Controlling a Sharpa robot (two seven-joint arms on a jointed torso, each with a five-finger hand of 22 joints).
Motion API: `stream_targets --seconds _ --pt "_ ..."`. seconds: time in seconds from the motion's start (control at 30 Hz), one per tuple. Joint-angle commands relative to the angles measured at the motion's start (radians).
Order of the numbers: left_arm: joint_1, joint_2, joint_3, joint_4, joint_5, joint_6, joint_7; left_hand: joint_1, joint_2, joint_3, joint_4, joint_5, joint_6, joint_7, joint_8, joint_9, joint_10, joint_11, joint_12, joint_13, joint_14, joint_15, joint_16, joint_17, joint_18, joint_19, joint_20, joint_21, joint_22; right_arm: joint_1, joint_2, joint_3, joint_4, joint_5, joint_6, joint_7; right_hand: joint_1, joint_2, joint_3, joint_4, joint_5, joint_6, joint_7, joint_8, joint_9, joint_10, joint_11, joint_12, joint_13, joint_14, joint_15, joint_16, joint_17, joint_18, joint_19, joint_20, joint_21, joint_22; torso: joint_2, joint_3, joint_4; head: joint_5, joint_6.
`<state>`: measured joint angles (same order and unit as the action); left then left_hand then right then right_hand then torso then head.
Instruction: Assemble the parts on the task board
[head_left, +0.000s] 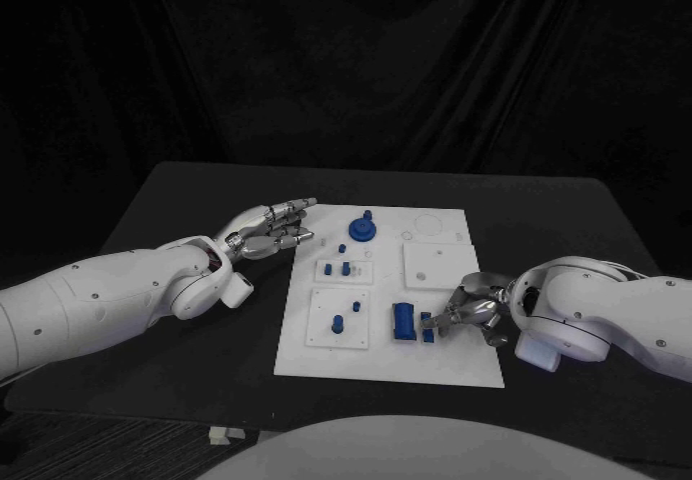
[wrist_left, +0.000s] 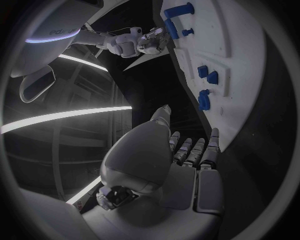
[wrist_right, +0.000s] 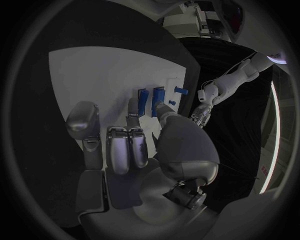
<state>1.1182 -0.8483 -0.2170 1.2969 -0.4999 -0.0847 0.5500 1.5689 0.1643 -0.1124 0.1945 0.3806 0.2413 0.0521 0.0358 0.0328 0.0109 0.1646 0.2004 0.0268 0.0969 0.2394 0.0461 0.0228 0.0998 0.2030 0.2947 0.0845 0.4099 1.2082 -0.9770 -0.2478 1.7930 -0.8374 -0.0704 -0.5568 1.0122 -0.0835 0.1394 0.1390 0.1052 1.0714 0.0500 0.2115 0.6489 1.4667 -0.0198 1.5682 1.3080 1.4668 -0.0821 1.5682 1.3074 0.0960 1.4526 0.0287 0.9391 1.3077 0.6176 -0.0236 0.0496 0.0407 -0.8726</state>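
Note:
The white task board (head_left: 433, 360) lies in the middle of the black table. On it stand a round blue knob (head_left: 362, 230), small pegs (head_left: 342, 268), a single peg (head_left: 336, 322) and a large blue block (head_left: 405, 320). My right hand (head_left: 470, 310) is above the board's right part, with a finger and the thumb on either side of a small upright blue part (head_left: 428, 323) (wrist_right: 143, 100) beside the block (wrist_right: 159, 97). Whether they grip it is unclear. My left hand (head_left: 271, 230) (wrist_left: 187, 155) hovers at the board's far left edge, fingers loosely apart, holding nothing.
One raised white square plate sits on the board's right half, and another one (head_left: 338, 318) carries the single peg. The black table (head_left: 188, 200) extends to the left of and beyond the board. The left wrist view shows the board (wrist_left: 250, 55) and my right hand (wrist_left: 140, 42).

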Motion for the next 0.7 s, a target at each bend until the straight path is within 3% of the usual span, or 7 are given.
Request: stream_targets --seconds 0.03,0.17,0.27,0.3,0.37,0.5,0.7 --pt "-0.002 -0.001 0.001 0.003 0.006 0.008 0.011 0.0 0.01 0.006 0.001 0.005 -0.002 0.006 0.002 0.001 0.001 0.006 0.0 0.001 0.003 0.005 0.006 0.001 -0.02 0.008 -0.001 0.004 -0.001 -0.009 -0.019 0.0 0.025 -0.083 -0.005 0.044 0.017 -0.011 -0.016 0.008 -0.018 -0.011 -0.003 0.021 0.034 0.104 -0.007 0.003 0.263 0.104 -0.003 0.003 0.263 0.011 0.001 -0.005 -0.003 0.121 0.0 -0.0002 -0.0009 0.001 0.0" --pt "-0.002 -0.001 0.001 0.003 0.006 0.008 0.011 0.0 0.011 0.006 0.001 0.006 -0.001 0.008 0.002 0.001 0.001 0.006 0.001 0.001 0.004 0.006 0.007 0.001 -0.02 0.008 -0.001 0.005 -0.001 -0.021 -0.048 0.0 0.054 -0.135 0.002 0.052 0.055 -0.028 -0.038 0.053 -0.039 -0.05 -0.011 0.109 0.134 0.104 -0.012 0.003 0.263 0.104 -0.009 0.003 0.263 0.011 0.001 -0.01 -0.006 0.121 0.0 -0.0001 -0.0002 -0.002 0.0" --pt "-0.003 -0.002 0.001 0.003 0.006 0.009 0.011 0.0 0.011 0.006 0.001 0.006 -0.001 0.008 0.002 0.001 0.001 0.006 0.001 0.001 0.004 0.006 0.007 0.001 -0.02 0.008 -0.001 0.005 -0.001 -0.029 -0.063 0.0 0.07 -0.173 0.002 0.057 0.108 -0.049 -0.054 0.114 -0.042 -0.107 -0.024 0.281 0.3 0.104 -0.028 0.003 0.263 0.104 -0.016 0.003 0.263 0.012 0.003 -0.02 -0.005 0.122 0.001 0.0003 -0.0013 -0.003 0.0" --pt "-0.003 -0.002 0.001 0.002 0.006 0.009 0.011 0.0 0.011 0.006 0.001 0.006 -0.001 0.008 0.002 0.001 0.001 0.006 0.001 0.001 0.004 0.006 0.007 0.001 -0.02 0.008 -0.001 0.005 -0.001 -0.031 -0.065 0.0 0.072 -0.179 0.002 0.058 0.11 -0.05 -0.054 0.116 -0.042 -0.111 -0.026 0.286 0.306 0.104 -0.026 0.003 0.263 0.104 -0.018 0.003 0.263 0.011 0.003 -0.019 -0.005 0.122 0.001 0.0004 -0.0015 -0.003 0.0" --pt "-0.005 -0.003 0.001 0.002 0.006 0.01 0.011 0.0 0.011 0.007 0.001 0.006 0.0 0.008 0.003 0.001 0.001 0.006 0.001 0.001 0.004 0.006 0.007 0.001 -0.02 0.008 -0.001 0.005 -0.002 -0.037 -0.072 0.0 0.079 -0.203 0.002 0.061 0.127 -0.058 -0.06 0.139 -0.042 -0.137 -0.034 0.363 0.383 0.104 -0.033 0.003 0.263 0.104 -0.028 0.003 0.263 0.008 0.004 -0.021 -0.004 0.122 0.0 0.0004 -0.0014 -0.004 0.0" --pt "-0.006 -0.002 0.001 0.002 0.006 0.011 0.011 0.001 0.011 0.007 0.001 0.006 0.0 0.009 0.003 0.001 0.001 0.006 0.001 0.001 0.005 0.006 0.007 0.001 -0.02 0.01 -0.001 0.005 0.001 -0.045 -0.075 0.0 0.08 -0.219 0.003 0.06 0.136 -0.056 -0.061 0.147 -0.038 -0.155 -0.041 0.415 0.438 0.104 -0.037 0.003 0.263 0.104 -0.029 0.003 0.263 0.009 0.006 -0.028 0.001 0.124 0.0 -0.0001 -0.0006 -0.006 0.0" --pt "-0.008 -0.004 0.001 0.002 0.006 0.01 0.012 0.001 0.011 0.007 0.001 0.007 0.0 0.009 0.002 0.001 0.001 0.006 0.001 0.001 0.004 0.006 0.007 0.001 -0.02 0.01 -0.001 0.005 0.001 -0.052 -0.07 0.0 0.067 -0.229 0.003 0.06 0.132 -0.046 -0.061 0.148 -0.04 -0.161 -0.045 0.449 0.473 0.104 -0.041 0.003 0.263 0.104 -0.032 0.003 0.263 0.009 0.007 -0.03 0.004 0.124 0.0 0.0004 -0.0021 -0.001 0.0"
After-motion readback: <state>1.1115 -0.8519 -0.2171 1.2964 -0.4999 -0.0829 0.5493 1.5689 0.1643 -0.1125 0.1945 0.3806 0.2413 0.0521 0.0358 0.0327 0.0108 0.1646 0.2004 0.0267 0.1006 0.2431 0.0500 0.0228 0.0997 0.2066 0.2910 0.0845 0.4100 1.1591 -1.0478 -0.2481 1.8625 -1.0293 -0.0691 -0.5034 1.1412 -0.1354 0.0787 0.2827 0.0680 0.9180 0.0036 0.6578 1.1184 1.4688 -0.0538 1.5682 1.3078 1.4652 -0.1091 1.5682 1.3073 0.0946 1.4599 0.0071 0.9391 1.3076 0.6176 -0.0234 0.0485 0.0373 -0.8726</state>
